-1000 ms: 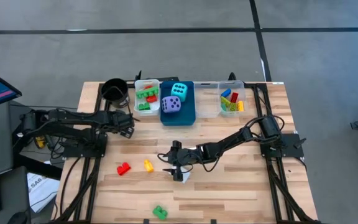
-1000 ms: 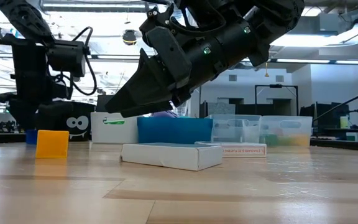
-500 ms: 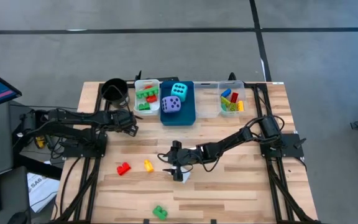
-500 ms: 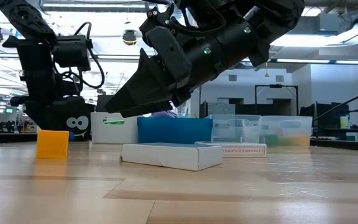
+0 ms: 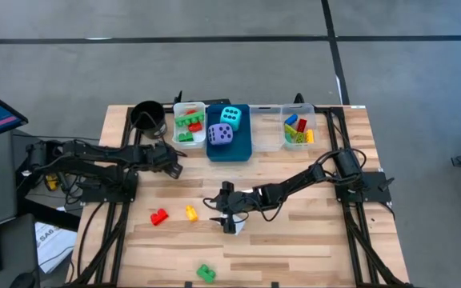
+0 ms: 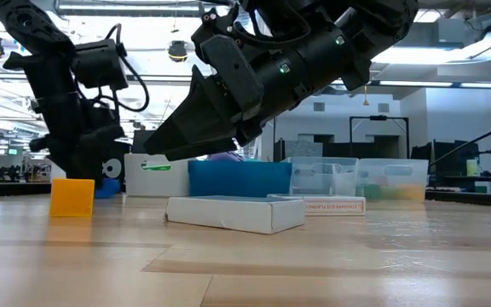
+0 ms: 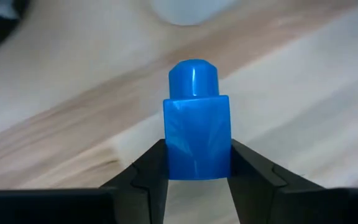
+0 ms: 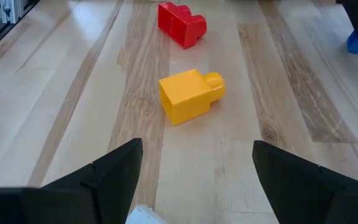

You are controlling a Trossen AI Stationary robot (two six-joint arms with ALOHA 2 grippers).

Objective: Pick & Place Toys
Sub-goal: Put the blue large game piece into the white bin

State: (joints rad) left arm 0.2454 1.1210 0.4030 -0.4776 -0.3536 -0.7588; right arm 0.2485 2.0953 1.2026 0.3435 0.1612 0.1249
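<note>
From overhead, I am carrying a blue brick in the left gripper [image 5: 173,168], which is reaching low across the desk [image 5: 294,240] just in front of the white bin [image 5: 189,124] of red and green bricks. The right gripper [image 5: 221,210] is hanging over a white card [image 5: 237,226] at mid-desk. A red brick [image 5: 159,216], a yellow brick [image 5: 190,213] and a green brick [image 5: 206,273] are still lying loose; both dice, cyan [image 5: 230,116] and purple [image 5: 220,135], are sitting in the blue bin [image 5: 232,150].

At desk level, the right arm is angling steeply down, its jaws poised above the white card [image 6: 234,213], not touching.

Through the left wrist camera, I am seeing the jaws closed part-way on the blue brick [image 7: 196,127], stud pointing away, clear above the desk.

Through the right wrist camera, the jaws are standing wide and empty, the yellow brick [image 8: 189,96] and red brick [image 8: 181,23] lying ahead.

My read: the carry step is in hand; next, the left arm needs a lift over a bin rim, then a release.
</note>
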